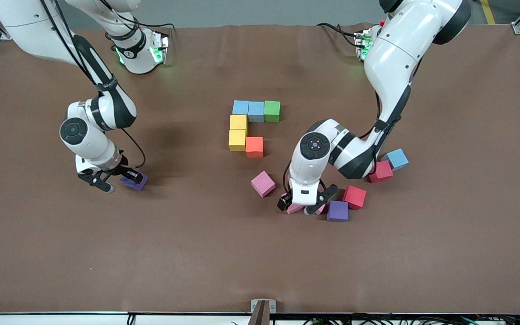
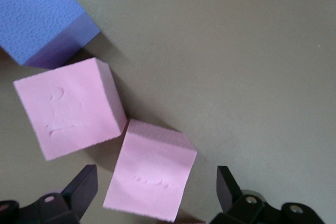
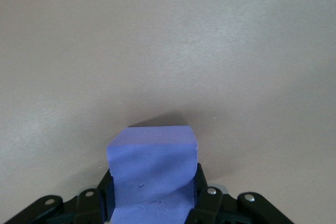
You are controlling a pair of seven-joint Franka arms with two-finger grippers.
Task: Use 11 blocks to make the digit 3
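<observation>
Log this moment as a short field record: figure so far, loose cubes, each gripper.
figure so far: two light blue cubes and green cube in a row; two yellow cubes and orange cube joined on
loose: pink cube, purple cube, light blue cube, two red cubes
right gripper: shut on a purple cube at the right arm's end
left gripper: open around a pink cube, second pink cube beside it

Brown table [image 1: 61, 253] carries scattered foam cubes [image 1: 263, 183].
</observation>
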